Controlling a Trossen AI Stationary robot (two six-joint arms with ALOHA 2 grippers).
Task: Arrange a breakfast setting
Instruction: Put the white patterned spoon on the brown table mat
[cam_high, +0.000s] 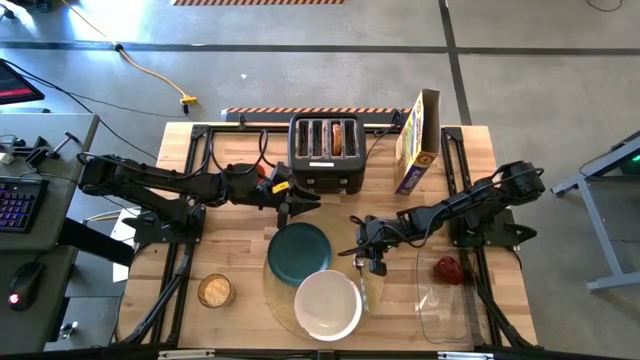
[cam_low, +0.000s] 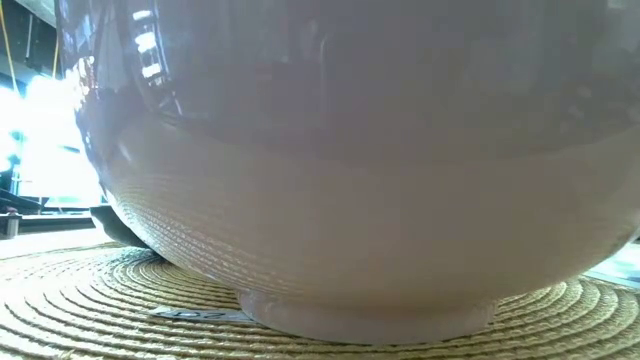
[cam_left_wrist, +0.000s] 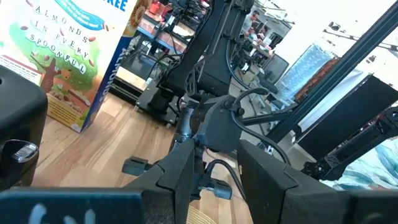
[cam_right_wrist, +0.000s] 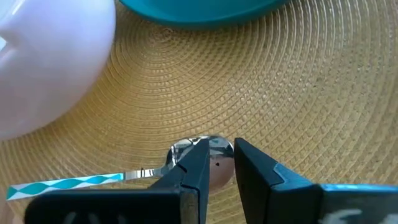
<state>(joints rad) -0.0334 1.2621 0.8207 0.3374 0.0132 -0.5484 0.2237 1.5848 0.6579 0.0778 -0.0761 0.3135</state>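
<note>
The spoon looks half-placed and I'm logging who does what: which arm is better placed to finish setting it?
Right. The right gripper hangs directly over the spoon on the placemat, jaws straddling its bowl end. The left gripper sits by the toaster, beyond the plate.

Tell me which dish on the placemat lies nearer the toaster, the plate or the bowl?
The teal plate. It sits on the placemat's side toward the toaster, while the white bowl sits toward the table's front edge, next to the spoon under the right gripper.
</note>
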